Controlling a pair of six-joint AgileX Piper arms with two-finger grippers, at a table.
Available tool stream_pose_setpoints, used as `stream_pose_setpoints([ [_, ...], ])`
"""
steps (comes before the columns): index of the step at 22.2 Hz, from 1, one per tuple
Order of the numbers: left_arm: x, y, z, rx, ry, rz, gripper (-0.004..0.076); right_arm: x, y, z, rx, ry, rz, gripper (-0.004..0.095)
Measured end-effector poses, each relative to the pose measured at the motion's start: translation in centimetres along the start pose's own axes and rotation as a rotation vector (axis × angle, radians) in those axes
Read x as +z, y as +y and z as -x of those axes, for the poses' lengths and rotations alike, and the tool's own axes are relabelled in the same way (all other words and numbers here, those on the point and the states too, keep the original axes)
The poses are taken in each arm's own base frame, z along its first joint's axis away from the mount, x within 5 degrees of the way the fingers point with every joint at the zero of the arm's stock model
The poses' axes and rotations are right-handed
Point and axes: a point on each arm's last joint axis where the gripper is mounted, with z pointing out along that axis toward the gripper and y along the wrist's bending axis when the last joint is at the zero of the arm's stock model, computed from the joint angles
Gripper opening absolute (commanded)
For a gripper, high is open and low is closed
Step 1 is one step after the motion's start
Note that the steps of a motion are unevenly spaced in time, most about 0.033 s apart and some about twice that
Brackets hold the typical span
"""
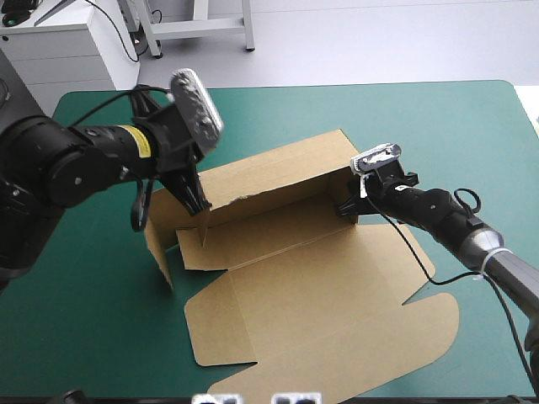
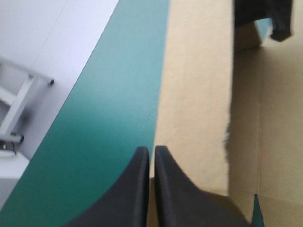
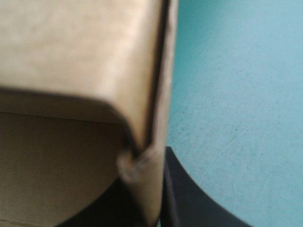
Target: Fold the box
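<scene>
1. A brown cardboard box (image 1: 312,295), cut from one sheet, lies near the middle of the table's teal-green cover (image 1: 421,126), partly folded.
2. Its long back wall stands upright along the far side, and a shorter end wall is raised at the left. The broad lid panel lies flat toward the near edge.
3. The left gripper (image 1: 198,206) is in the air above the back wall's top edge, close to the left corner. In the left wrist view its black fingers (image 2: 139,189) are all but closed, with only a thin slit between them.
4. Ahead of that gripper the wall's top edge looks ragged, and beyond it the box floor shows.
5. The right gripper (image 1: 349,206) reaches in from the right to the far right corner of the box. In the right wrist view a doubled thickness of board runs between its two black fingers (image 3: 189,198), which clamp it closely.
6. Beside that corner the teal-green cover is bare.
7. A yellow label (image 1: 133,141) wraps the left arm behind the wrist; its print is too small to read.
</scene>
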Motion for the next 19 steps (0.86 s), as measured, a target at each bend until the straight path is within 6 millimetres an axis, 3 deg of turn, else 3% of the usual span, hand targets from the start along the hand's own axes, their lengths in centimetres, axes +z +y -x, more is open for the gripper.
stream_pose_setpoints([
  [1, 0.2, 2.1, -1.5, -0.112, 0.042, 0.053, 0.0021, 0.0, 0.0, 0.0, 0.000, 0.001, 0.002, -0.0014],
  [2, 0.2, 2.9, -2.2, -0.158, 0.058, 0.073, 0.0016, 0.0, 0.0, 0.0, -0.001, 0.002, 0.003, -0.0014],
  [5, -0.6, 7.6, -7.0, -0.430, 0.145, 0.209, 0.0013, 0.0, 0.0, 0.0, -0.001, 0.002, 0.002, -0.0014],
  [7, -1.2, 9.3, -9.5, -0.586, 0.157, 0.244, 0.0011, 0.0, 0.0, -0.1, -0.013, 0.006, 0.003, -0.0014],
  [11, -0.7, 10.0, -12.2, -0.712, 0.150, 0.192, 0.0011, -0.3, 0.3, -0.2, -0.095, 0.042, 0.027, -0.0014],
  [19, 1.1, 9.5, -13.4, -0.735, 0.179, 0.117, 0.0011, -1.6, -1.7, -0.4, -0.032, 0.166, 0.073, -0.0014],
])
